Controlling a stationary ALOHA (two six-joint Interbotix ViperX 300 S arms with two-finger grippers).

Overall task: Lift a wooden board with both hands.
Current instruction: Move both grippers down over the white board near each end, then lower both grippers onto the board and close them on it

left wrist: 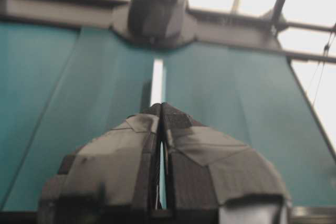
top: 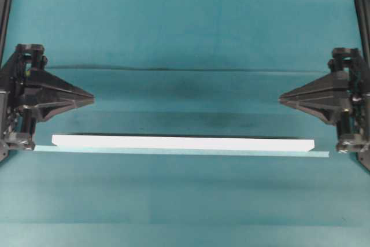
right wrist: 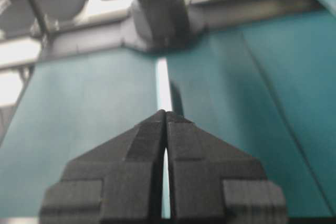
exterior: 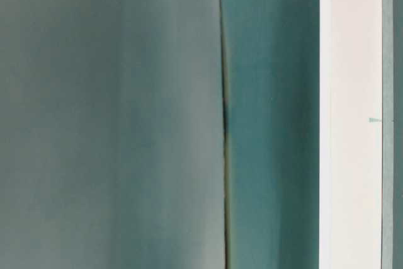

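The wooden board (top: 182,142) is a long white plank lying flat across the teal table, nearly spanning the overhead view. In the table-level view the board (exterior: 350,118) shows as a tall white band at the right. My left gripper (top: 91,97) hovers at the far left, behind the board's left end, shut with nothing held. My right gripper (top: 281,99) mirrors it at the far right, also shut and empty. Each wrist view looks down the table over closed fingertips, the left gripper (left wrist: 160,105) and the right gripper (right wrist: 165,112), with the board (left wrist: 157,81) (right wrist: 163,92) as a thin white strip ahead.
A thin pale teal strip (top: 185,152) lies along the board's near edge. The opposite arm's base (left wrist: 155,9) (right wrist: 157,9) stands at the far end of each wrist view. A fold in the teal cover (top: 191,69) runs across the table behind the grippers.
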